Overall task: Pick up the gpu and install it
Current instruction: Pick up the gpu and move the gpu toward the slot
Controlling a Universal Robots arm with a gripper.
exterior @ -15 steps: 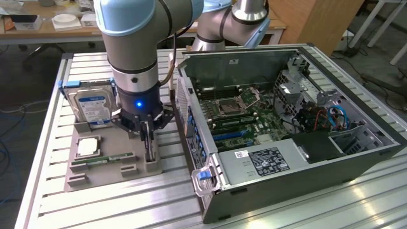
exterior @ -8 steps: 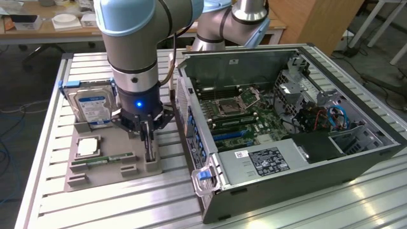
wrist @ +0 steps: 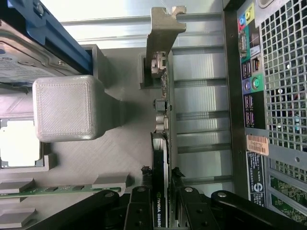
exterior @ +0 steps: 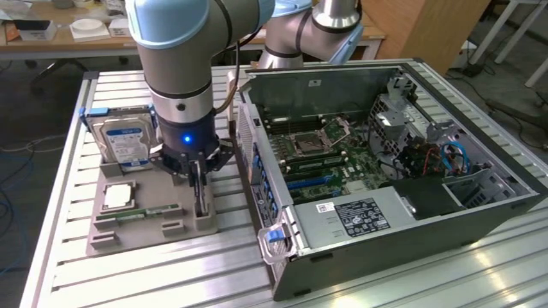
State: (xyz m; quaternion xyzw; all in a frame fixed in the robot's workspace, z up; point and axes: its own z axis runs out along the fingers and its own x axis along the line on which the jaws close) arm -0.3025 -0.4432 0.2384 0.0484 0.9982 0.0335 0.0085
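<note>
In the exterior view, the gripper is reaching down over the gray parts holder in the lower left of the frame. It is sitting beside the open computer case. The gpu is standing on edge in its slot, right of the hard drive.

In the wrist view, the black fingers are pinching the gpu between them, one on each face. Its metal bracket is pointing away from the gripper.

Wrist view: gpu, pinched between fingers, has one end cut off by the picture edge. Exterior view: hard drive part-hidden behind arm.
</note>
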